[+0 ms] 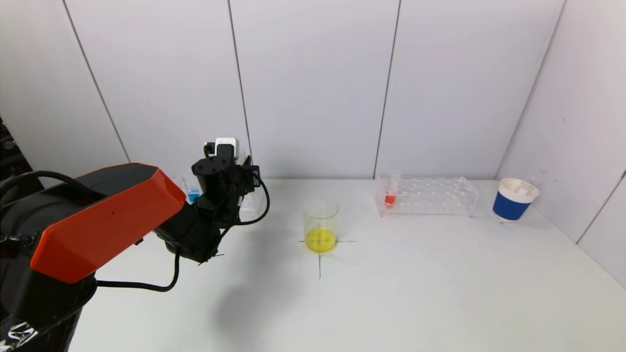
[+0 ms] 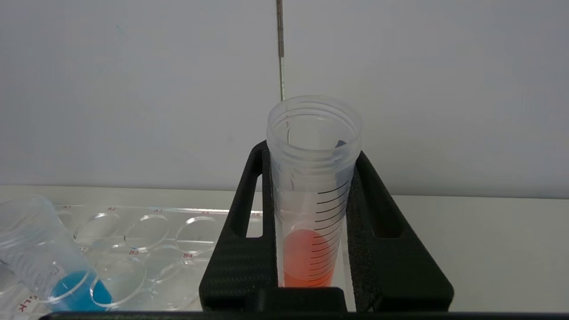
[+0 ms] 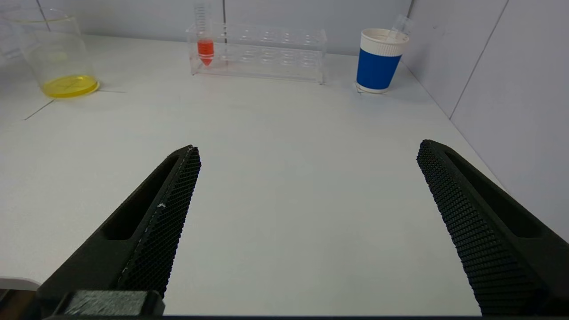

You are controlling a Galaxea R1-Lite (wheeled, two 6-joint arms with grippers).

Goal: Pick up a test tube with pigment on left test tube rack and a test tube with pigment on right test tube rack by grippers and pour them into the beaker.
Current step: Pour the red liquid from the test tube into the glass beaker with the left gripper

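Yellow liquid in beaker [image 1: 321,226], orange-red pigment in tube [image 2: 311,195] (black graduations), blue-and-white cup [image 1: 512,200]

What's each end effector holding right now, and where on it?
Left end effector: shut on the orange-pigment test tube, gripped mid-body below its threaded rim. Right end effector: open, nothing held.

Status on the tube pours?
Done: nothing poured for certain; beaker holds only yellow liquid. In hand: left hand is shut on an orange-red tube by the left rack. Left: pour it, then right hand, open and parked, fetches right rack's tube.
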